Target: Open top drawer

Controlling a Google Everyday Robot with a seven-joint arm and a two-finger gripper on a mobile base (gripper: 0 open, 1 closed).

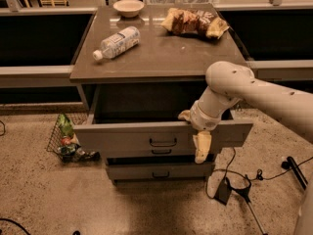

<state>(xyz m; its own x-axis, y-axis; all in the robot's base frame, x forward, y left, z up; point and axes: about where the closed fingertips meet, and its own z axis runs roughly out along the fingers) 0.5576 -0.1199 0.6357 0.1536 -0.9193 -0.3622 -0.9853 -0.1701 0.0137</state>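
The top drawer (127, 137) is a wide grey front with a small dark loop handle (163, 142). It stands pulled out from the cabinet, and its dark inside shows behind the front. My gripper (194, 131) is at the top edge of the drawer front, right of the handle. It is open and straddles the panel: one cream finger (202, 148) hangs down in front, the other (186, 115) sits just inside. My white arm reaches in from the right.
Two narrower grey drawers (160, 173) sit shut below. The cabinet top (156, 58) holds a lying plastic bottle (116, 42), a bowl (128, 7) and snack bags (194, 21). A wire basket (66, 138) stands on the floor at left. Cables and a black box (225, 190) lie at right.
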